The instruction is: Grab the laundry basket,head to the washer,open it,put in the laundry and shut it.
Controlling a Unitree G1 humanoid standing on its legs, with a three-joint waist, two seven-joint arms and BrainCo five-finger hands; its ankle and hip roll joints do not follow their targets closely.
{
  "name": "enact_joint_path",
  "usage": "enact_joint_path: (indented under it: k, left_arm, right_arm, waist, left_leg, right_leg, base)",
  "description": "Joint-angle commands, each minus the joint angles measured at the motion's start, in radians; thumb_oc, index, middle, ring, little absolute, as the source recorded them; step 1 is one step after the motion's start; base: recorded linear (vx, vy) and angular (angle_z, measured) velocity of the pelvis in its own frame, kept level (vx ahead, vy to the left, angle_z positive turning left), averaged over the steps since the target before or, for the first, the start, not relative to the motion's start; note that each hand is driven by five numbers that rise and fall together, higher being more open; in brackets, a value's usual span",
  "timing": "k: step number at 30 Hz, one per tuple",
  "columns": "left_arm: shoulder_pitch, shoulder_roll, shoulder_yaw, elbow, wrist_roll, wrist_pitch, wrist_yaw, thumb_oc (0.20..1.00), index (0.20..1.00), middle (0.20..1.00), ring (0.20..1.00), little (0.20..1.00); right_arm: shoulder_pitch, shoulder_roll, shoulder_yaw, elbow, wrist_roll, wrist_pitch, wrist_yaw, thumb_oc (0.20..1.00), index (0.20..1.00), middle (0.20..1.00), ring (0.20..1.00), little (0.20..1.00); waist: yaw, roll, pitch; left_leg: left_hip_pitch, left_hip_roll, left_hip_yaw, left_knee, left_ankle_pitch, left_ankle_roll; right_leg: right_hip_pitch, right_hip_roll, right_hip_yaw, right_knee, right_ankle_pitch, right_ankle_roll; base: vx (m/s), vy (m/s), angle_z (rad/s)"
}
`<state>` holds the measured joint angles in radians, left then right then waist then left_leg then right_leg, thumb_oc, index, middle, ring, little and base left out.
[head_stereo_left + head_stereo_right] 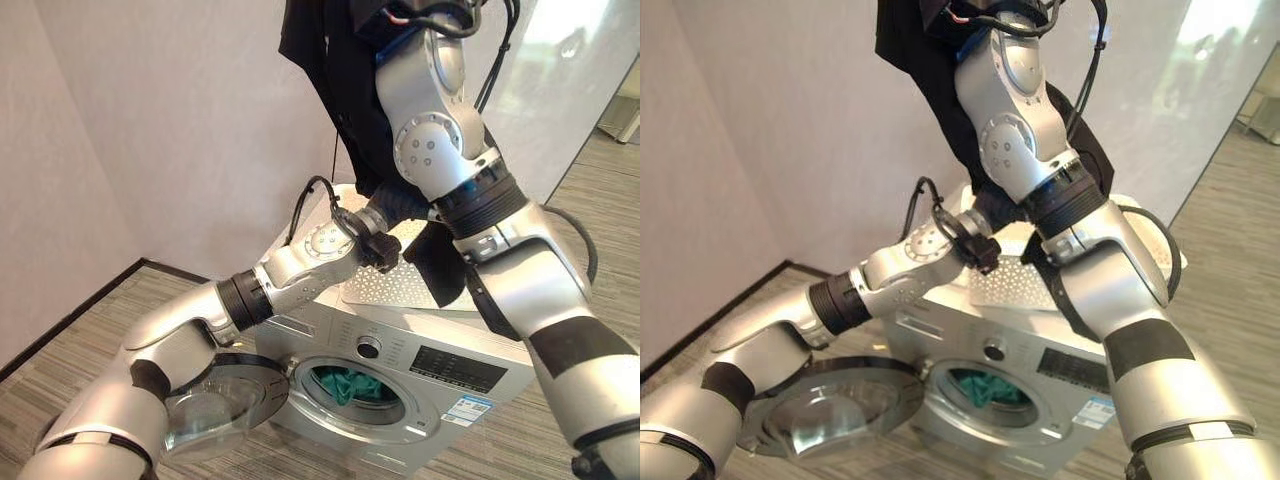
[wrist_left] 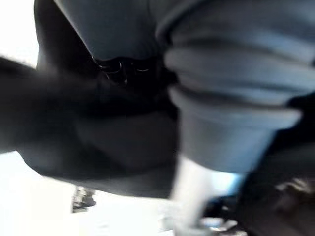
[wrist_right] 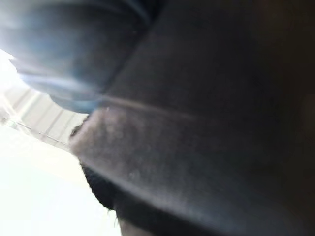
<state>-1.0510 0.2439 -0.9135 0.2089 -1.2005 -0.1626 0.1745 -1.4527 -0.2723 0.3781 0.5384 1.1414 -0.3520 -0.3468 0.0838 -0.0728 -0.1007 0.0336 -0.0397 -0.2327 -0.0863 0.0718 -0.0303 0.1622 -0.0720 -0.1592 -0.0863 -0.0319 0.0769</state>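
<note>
Room setting. Two plain pale walls [image 1: 150, 130] met in a corner at the rear left, bare and evenly lit, with no fittings on them. A dark skirting strip [image 1: 70, 318] ran along the foot of the left wall and turned the corner along the rear wall. The floor [image 1: 100, 330] was laid with grey-brown boards of streaked wood grain, running on past the rear right of the scene [image 1: 595, 190]. At the upper right stood a large glossy light panel [image 1: 560, 90] – its surface carried a soft bright reflection, and whether it was glass or a door could not be told. Light was diffuse and even – shadows on the walls were faint
</note>
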Motion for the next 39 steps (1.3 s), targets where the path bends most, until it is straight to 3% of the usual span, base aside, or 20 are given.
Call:
enact_joint_path:
  k: [1,2,5,8,15,26,32,34,35,39]
  left_arm:
    - [-0.1,-0.169,0.236,0.094,-0.111,-0.156,0.015,1.0,1.0,1.0,1.0,1.0]
    - [-0.097,-0.17,0.237,0.094,-0.111,-0.156,0.014,1.0,1.0,1.0,1.0,1.0]
    - [-0.036,-0.295,0.345,0.08,-0.183,-0.204,0.019,1.0,1.0,1.0,1.0,1.0]
    - [-0.01,-0.358,0.395,0.084,-0.23,-0.235,0.019,1.0,1.0,1.0,1.0,1.0]
    - [0.005,-0.401,0.459,0.068,-0.227,-0.301,0.034,1.0,1.0,1.0,1.0,1.0]
    - [-0.005,-0.413,0.495,0.045,-0.176,-0.32,0.052,1.0,1.0,1.0,1.0,1.0]
    - [-0.009,-0.413,0.514,0.047,-0.144,-0.33,0.064,1.0,1.0,1.0,1.0,1.0]
    - [-0.006,-0.396,0.516,0.03,-0.116,-0.325,0.063,1.0,1.0,1.0,1.0,1.0]
    - [-0.005,-0.396,0.517,0.029,-0.116,-0.325,0.064,1.0,1.0,1.0,1.0,1.0]
    - [0.003,-0.363,0.513,0.0,-0.072,-0.31,0.056,1.0,1.0,1.0,1.0,1.0]
  right_arm:
    - [-0.039,0.04,-0.096,0.068,0.036,-0.102,-0.045,0.2,0.2,0.2,0.2,0.2]
    - [-0.036,0.041,-0.095,0.066,0.034,-0.102,-0.047,0.2,0.2,0.2,0.2,0.2]
    - [-0.014,0.1,-0.181,0.059,0.022,-0.144,-0.093,0.2,0.2,0.2,0.2,0.2]
    - [0.004,0.118,-0.244,0.043,0.003,-0.181,-0.137,0.2,0.2,0.2,0.2,0.2]
    - [0.091,0.131,-0.335,-0.022,-0.025,-0.255,-0.185,0.2,0.2,0.2,0.2,0.2]
    - [0.255,0.112,-0.371,-0.008,-0.033,-0.239,-0.185,0.2,0.2,0.2,0.2,0.2]
    - [0.4,0.116,-0.301,-0.078,-0.071,-0.18,-0.135,0.2,0.2,0.2,0.2,0.2]
    - [0.479,0.092,-0.234,-0.099,-0.118,-0.107,-0.092,0.2,0.2,0.2,0.2,0.2]
    - [0.48,0.091,-0.233,-0.1,-0.117,-0.106,-0.091,0.2,0.2,0.2,0.2,0.2]
    - [0.579,0.017,-0.136,-0.151,-0.225,0.002,-0.023,0.2,0.2,0.2,0.2,0.2]
  waist:
    - [-0.009,0.007,-0.021]
    - [-0.008,0.008,-0.022]
    - [-0.022,0.005,-0.019]
    - [-0.034,0.006,-0.024]
    - [-0.051,0.015,-0.022]
    - [-0.06,0.032,-0.013]
    - [-0.074,0.037,-0.003]
    - [-0.081,0.038,0.004]
    - [-0.081,0.039,0.003]
    - [-0.093,0.038,0.011]
  left_leg:
    - [0.08,0.011,0.051,0.0,-0.104,0.007]
    - [0.082,0.011,0.052,0.0,-0.105,0.007]
    - [0.085,0.012,0.062,0.0,-0.1,0.009]
    - [0.094,0.014,0.072,-0.001,-0.116,0.009]
    - [0.099,0.01,0.09,-0.001,-0.122,0.015]
    - [0.112,0.007,0.105,-0.001,-0.122,0.025]
    - [0.117,0.007,0.112,-0.001,-0.124,0.026]
    - [0.12,0.01,0.121,-0.001,-0.123,0.026]
    - [0.121,0.01,0.121,-0.001,-0.124,0.026]
    - [0.124,0.013,0.131,-0.001,-0.122,0.025]
  right_leg:
    - [0.009,-0.008,0.028,0.028,-0.014,0.018]
    - [0.01,-0.008,0.029,0.029,-0.016,0.017]
    - [0.007,-0.007,0.036,0.036,-0.014,0.015]
    - [0.011,-0.006,0.044,0.038,-0.024,0.014]
    - [0.005,-0.009,0.056,0.039,-0.019,0.017]
    - [0.002,-0.012,0.073,0.05,-0.013,0.017]
    - [-0.003,-0.014,0.08,0.058,-0.013,0.016]
    - [-0.006,-0.013,0.085,0.065,-0.015,0.017]
    - [-0.006,-0.012,0.085,0.065,-0.015,0.017]
    - [-0.01,-0.01,0.094,0.071,-0.014,0.017]
  base:
    - [0.04,-0.002,-0.08]
    - [0.01,0.011,-0.11]
    - [0.0,0.007,-0.16]
    - [0.02,0.006,-0.1]
    - [-0.02,0.012,-0.08]
    - [-0.01,0.015,-0.08]
    - [0.0,0.002,-0.01]
    - [-0.01,0.006,-0.06]
    - [-0.01,0.005,-0.12]
    - [-0.01,0.001,-0.09]
